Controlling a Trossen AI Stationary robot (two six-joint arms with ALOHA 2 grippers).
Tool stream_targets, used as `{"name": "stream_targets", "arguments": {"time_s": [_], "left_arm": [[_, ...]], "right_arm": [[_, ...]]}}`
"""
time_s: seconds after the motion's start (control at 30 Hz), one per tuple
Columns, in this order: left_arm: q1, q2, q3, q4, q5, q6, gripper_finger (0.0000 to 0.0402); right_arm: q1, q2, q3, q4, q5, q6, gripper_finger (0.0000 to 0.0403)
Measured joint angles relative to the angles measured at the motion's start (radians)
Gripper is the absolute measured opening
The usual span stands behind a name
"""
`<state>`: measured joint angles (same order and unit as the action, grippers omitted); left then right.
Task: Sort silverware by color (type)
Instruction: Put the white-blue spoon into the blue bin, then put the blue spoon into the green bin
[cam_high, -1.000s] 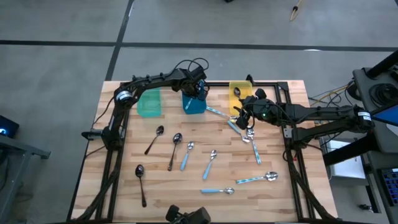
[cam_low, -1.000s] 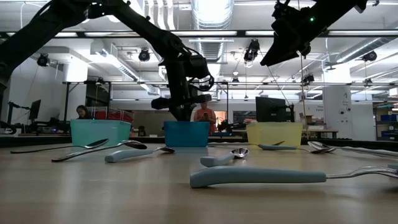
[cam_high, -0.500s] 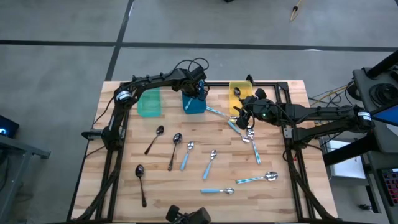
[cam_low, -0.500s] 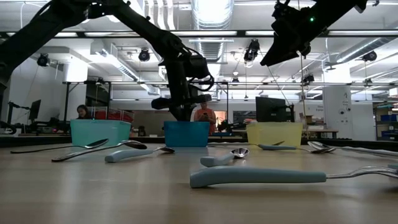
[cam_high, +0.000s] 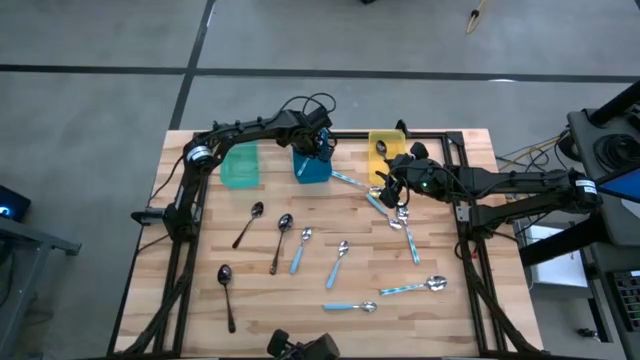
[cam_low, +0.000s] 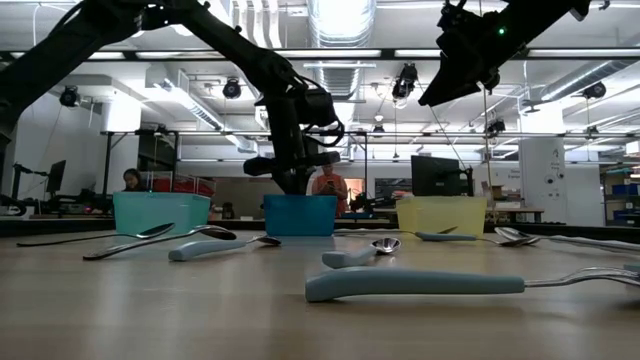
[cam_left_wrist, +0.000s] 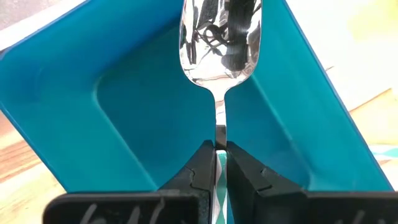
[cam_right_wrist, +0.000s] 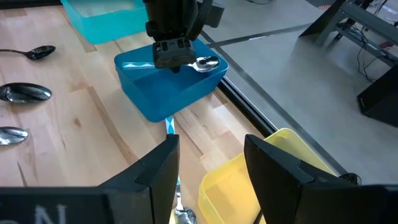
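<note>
1. Left gripper (cam_left_wrist: 216, 163) sits over the blue bin (cam_high: 312, 166), fingers pinched tight on the thin neck of a blue-handled spoon (cam_left_wrist: 219, 43). The shiny bowl points out over the bin's bare floor.

2. Step in hand, I'd say: dropping a silver and blue spoon into the blue bin. The carry looks done and only the release is left.

3. Next move calls for parting the fingers so the spoon falls inside the walls. The spoon lies roughly level across the bin in the right wrist view, so lowering or tilting first may stop it hanging on the rim.

4. Right gripper (cam_right_wrist: 210, 163) hangs above the table near the yellow bin (cam_high: 385, 146), fingers spread, nothing between them. A cluster of blue-handled spoons (cam_high: 398, 213) lies just under and beside it, likely its next pick.

5. Still loose on the table: three dark spoons (cam_high: 249, 222) on the left half, more blue-handled ones (cam_high: 339, 262) mid-table and toward the near edge.

6. Teal bin (cam_high: 240, 165) stands beside the blue one. Hard to tell from above whether anything lies in it. The yellow bin seems to hold a spoon.

7. Sorting is early, with most spoons still out.
</note>
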<state>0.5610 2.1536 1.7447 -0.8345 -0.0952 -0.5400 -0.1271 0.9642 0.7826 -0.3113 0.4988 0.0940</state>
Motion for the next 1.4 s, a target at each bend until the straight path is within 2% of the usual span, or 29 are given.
{"name": "stream_targets", "arguments": {"time_s": [0.4, 0.67, 0.93, 1.4], "left_arm": [[0.000, 0.000, 0.000, 0.004, -0.001, 0.001, 0.0010], [0.000, 0.000, 0.000, 0.005, -0.027, 0.001, 0.0031], [-0.001, 0.000, 0.001, 0.003, -0.027, 0.012, 0.0034], [-0.097, -0.087, 0.027, -0.008, -0.027, 0.273, 0.0035]], "right_arm": [[0.000, 0.000, -0.001, 0.000, 0.000, 0.000, 0.0175], [0.000, 0.000, -0.002, -0.001, 0.000, 0.000, 0.0173], [0.000, 0.000, -0.002, -0.001, 0.000, 0.000, 0.0175], [0.000, 0.000, -0.002, -0.006, 0.000, 0.081, 0.0165]]}}
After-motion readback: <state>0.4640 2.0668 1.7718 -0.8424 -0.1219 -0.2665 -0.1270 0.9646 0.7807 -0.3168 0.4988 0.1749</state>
